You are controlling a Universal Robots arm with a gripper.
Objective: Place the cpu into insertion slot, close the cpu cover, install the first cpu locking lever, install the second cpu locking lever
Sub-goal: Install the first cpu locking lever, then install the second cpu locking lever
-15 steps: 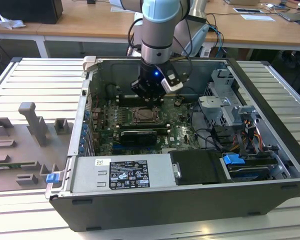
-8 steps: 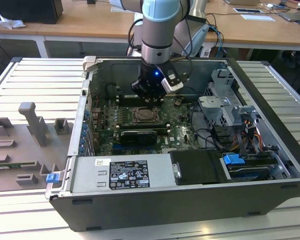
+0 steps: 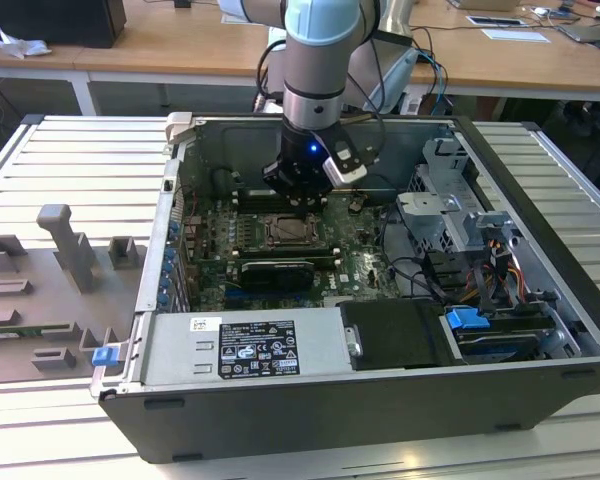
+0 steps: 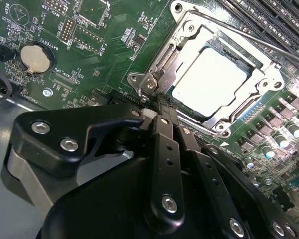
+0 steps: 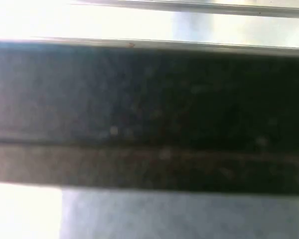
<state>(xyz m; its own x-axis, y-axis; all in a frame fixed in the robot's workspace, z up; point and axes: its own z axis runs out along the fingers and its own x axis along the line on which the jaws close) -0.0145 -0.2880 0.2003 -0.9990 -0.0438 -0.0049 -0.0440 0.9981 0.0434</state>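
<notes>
In the second wrist view the pale cpu (image 4: 209,82) lies flat in the insertion slot (image 4: 224,127) of the green motherboard (image 4: 104,45). The silvery cpu cover (image 4: 266,74) lies down over the chip's edges. A thin wire locking lever (image 4: 239,34) runs along the socket's far side. My gripper (image 4: 162,102) is shut, its black fingers (image 4: 162,149) pressed together with the tips at the socket's corner by the hinge bracket (image 4: 149,84). I cannot tell whether they touch a lever there. In the exterior view the gripper (image 3: 302,205) hangs just above the socket (image 3: 290,232).
The open computer case (image 3: 540,200) walls in the board. A grey drive cage (image 3: 450,215) and cables stand at the exterior view's right, and a power supply (image 3: 245,345) sits along the front. Black memory slots (image 4: 279,20) run beside the socket. Grey fixtures (image 3: 70,250) rest on the table.
</notes>
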